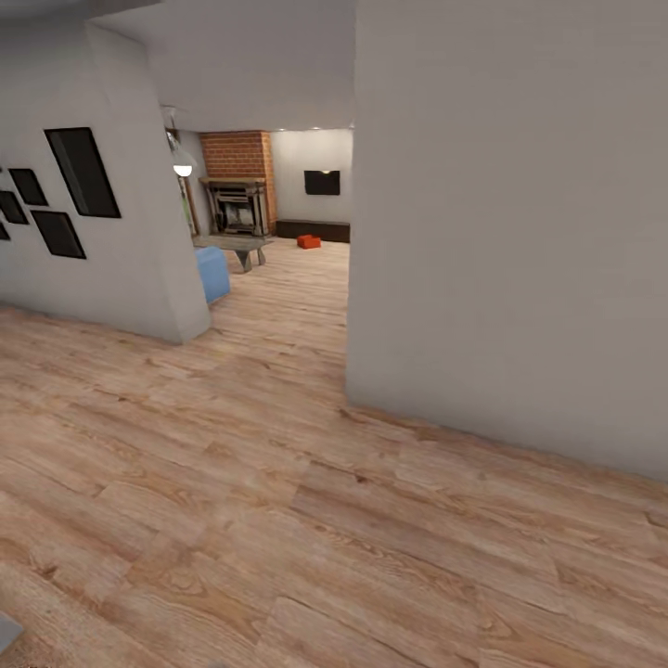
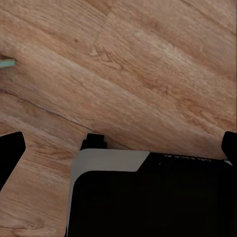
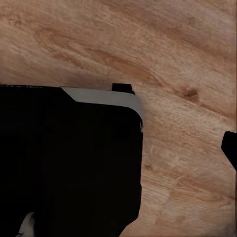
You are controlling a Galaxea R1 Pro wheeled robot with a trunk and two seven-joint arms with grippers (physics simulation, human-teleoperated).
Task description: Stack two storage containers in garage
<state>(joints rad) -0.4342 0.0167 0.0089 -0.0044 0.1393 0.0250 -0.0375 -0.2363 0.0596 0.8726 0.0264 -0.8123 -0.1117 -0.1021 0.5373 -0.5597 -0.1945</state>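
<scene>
Lying crosswise afar: storage container (image 1: 309, 241)

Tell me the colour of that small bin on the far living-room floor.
Orange-red; the storage container shows best in the head view.

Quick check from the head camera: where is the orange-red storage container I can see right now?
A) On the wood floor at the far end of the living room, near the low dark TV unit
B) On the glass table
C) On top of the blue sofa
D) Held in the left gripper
A. The storage container sits on the wood plank floor far down the room, just in front of the low dark unit under the wall TV.
</scene>
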